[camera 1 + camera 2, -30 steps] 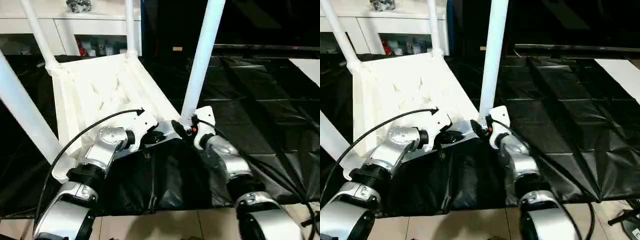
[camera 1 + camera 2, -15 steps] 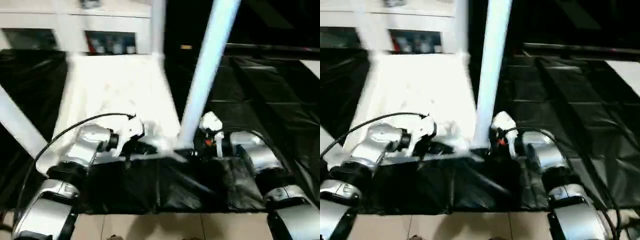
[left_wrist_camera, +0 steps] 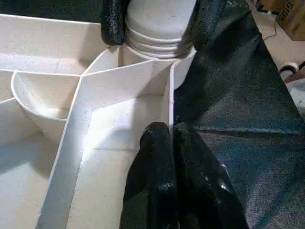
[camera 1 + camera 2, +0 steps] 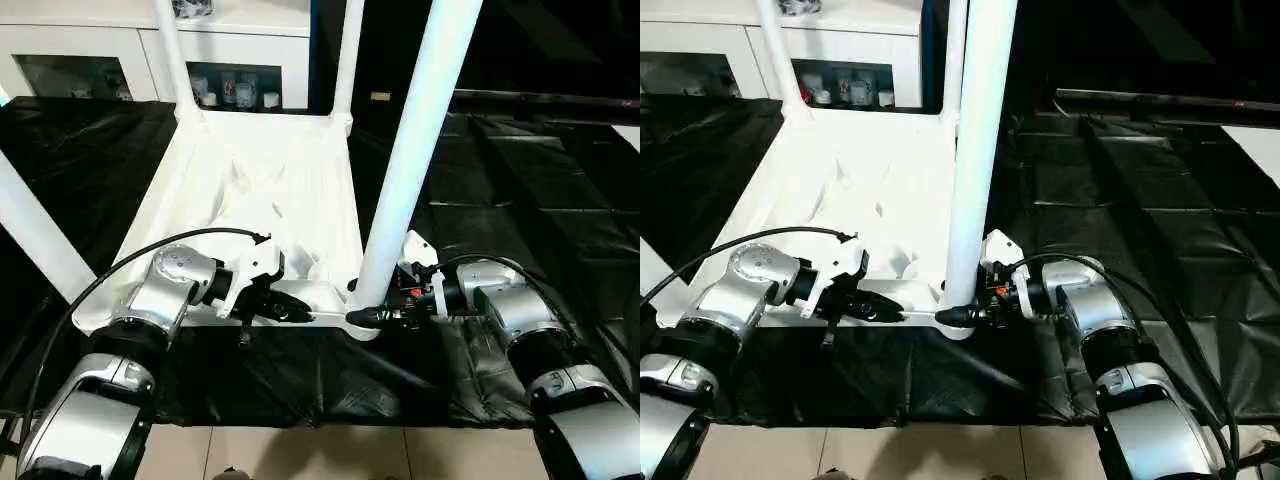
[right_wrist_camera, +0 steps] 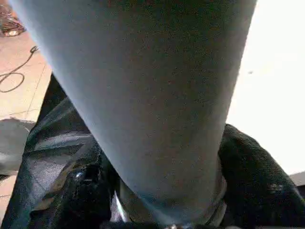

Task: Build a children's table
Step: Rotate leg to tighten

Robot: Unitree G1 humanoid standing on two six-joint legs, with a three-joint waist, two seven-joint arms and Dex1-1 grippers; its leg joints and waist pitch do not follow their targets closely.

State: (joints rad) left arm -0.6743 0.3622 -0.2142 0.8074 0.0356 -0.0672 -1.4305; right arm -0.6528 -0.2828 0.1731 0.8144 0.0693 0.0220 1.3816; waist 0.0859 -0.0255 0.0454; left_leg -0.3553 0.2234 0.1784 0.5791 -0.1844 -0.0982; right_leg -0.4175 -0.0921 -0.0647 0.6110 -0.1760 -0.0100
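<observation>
The right end effector (image 4: 365, 316) has its two black fingers set around the base of the near white plastic tube leg (image 4: 415, 160), one on each side of it, where it enters the rounded corner socket (image 3: 159, 45); whether they squeeze it or merely bracket it cannot be told. The left end effector (image 4: 300, 313), one finger on each side of the thin wall, pinches the near rim just beside that socket, over the ribbed underside. The white plastic rectangular tabletop (image 4: 300, 190) lies upside down on black sheeting (image 4: 480, 180), with all four legs standing up from its corners. Judging by this, assembly looks nearly finished: seating this last leg firmly and turning the table upright seem to remain.
</observation>
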